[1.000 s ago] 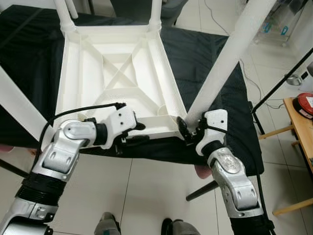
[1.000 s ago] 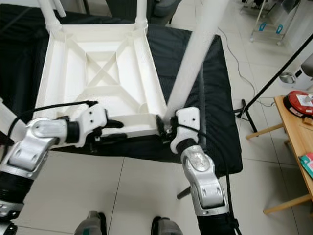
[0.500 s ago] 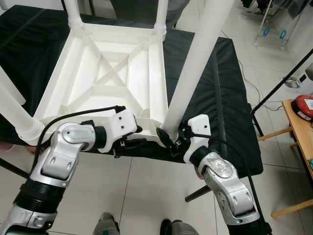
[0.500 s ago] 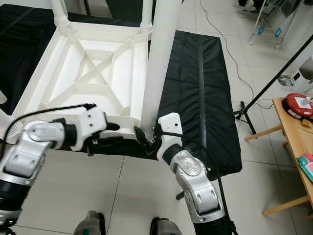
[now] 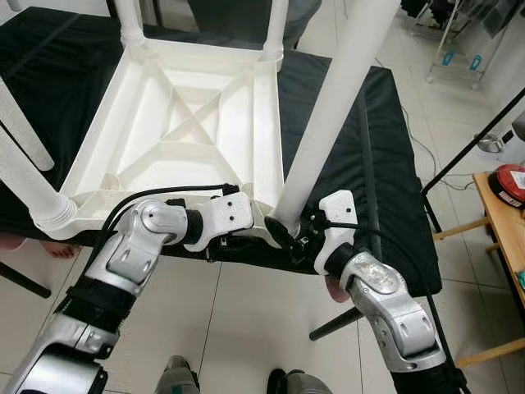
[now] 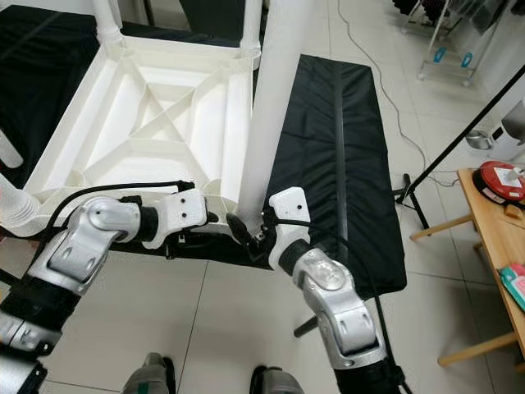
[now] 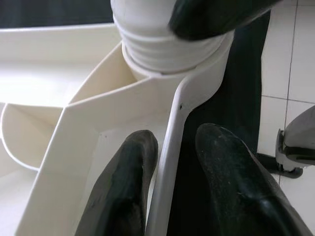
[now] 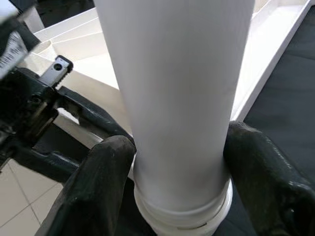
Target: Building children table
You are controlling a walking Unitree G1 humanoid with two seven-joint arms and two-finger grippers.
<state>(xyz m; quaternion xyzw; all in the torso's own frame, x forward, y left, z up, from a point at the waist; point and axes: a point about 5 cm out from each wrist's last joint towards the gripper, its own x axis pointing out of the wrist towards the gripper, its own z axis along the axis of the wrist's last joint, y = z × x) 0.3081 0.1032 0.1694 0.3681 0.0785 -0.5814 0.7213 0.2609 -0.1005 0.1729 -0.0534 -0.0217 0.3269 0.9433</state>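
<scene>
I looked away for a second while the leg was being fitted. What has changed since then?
The leg tipped from a rightward lean to nearly upright in the tabletop corner. The left gripper slid along the near rim toward that corner. The right gripper stays clamped on the leg's base.

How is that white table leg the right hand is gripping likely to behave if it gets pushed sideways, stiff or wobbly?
The table leg looks like a thick, smooth tube, so probably stiff and light. Its threaded base sits in the tabletop's corner socket, so it may wobble until fully screwed in. The right hand clamps its smooth surface, which could slip when twisted. The left hand braces the rim.
</scene>
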